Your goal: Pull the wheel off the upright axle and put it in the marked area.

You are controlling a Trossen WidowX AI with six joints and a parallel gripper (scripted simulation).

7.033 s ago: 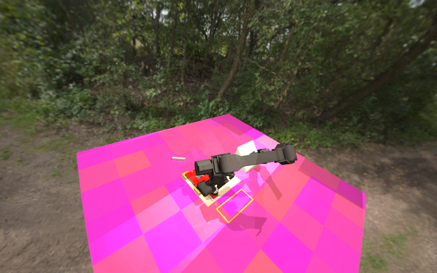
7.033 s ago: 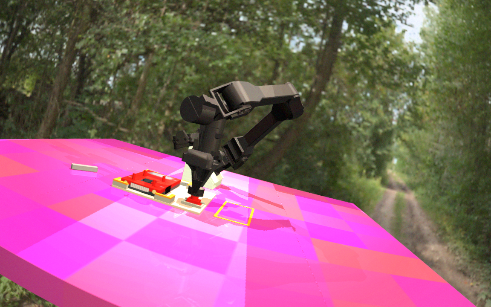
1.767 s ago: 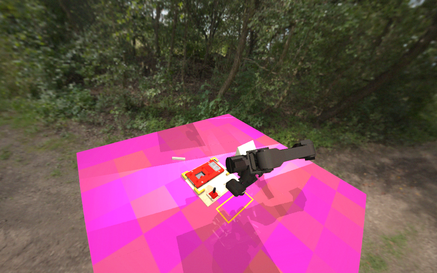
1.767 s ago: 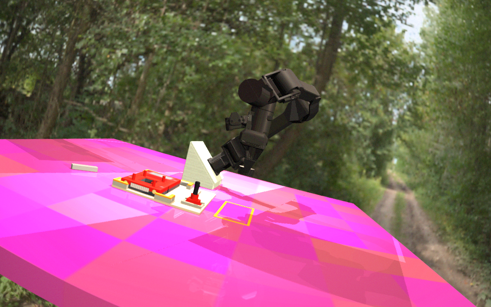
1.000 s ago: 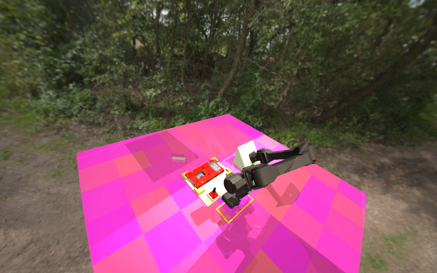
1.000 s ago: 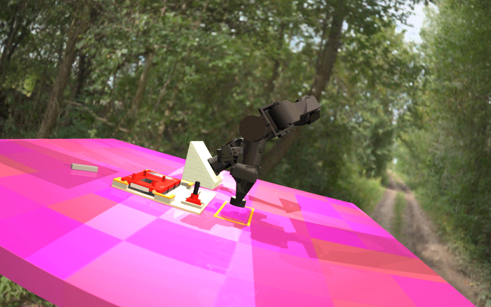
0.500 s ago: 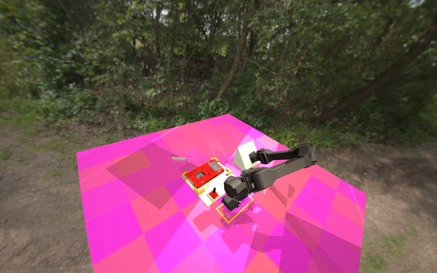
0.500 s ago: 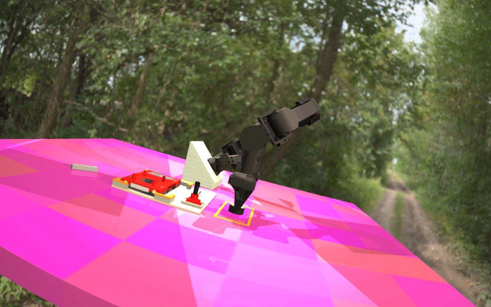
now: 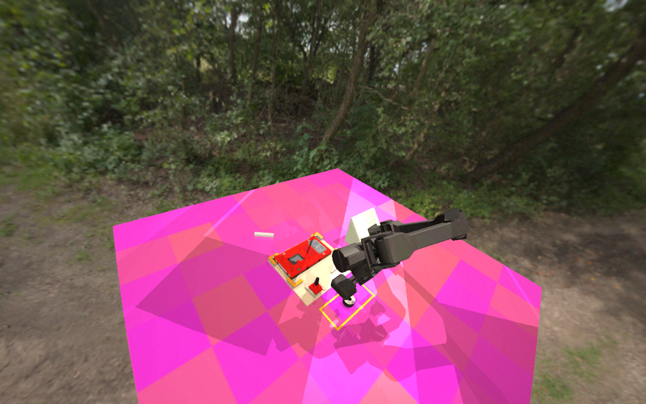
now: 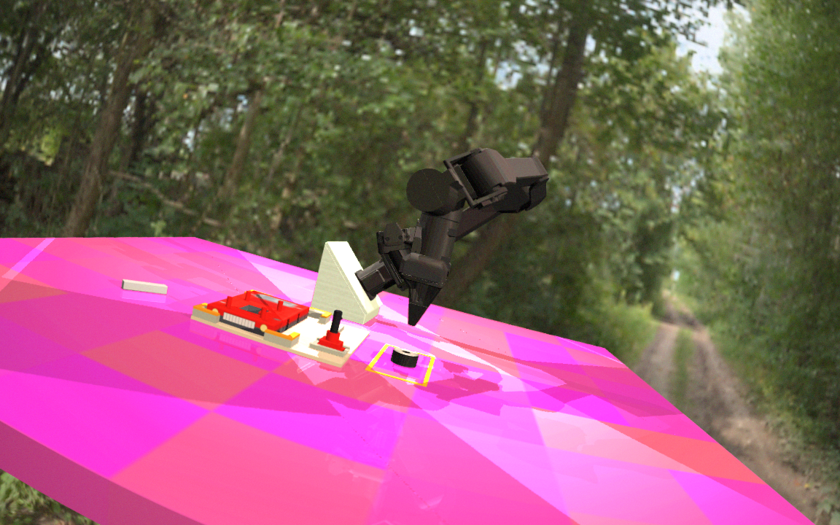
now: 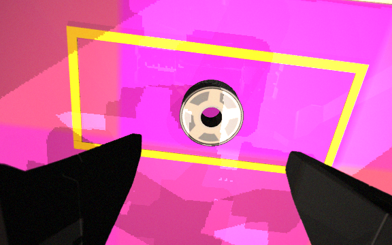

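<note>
The wheel [image 11: 211, 116] lies flat on the pink table [image 10: 227, 418] inside the yellow square [image 11: 216, 50], and the pincer [image 11: 213, 163] hangs above it, wide open and holding nothing.

A black-tyred wheel [image 11: 211, 116] with a cream hub is seen lying flat on the pink worktop [image 11: 380, 112], inside the yellow marked area [image 11: 213, 50]. Two black fingers are held wide apart in the foreground, clear of it.
</note>
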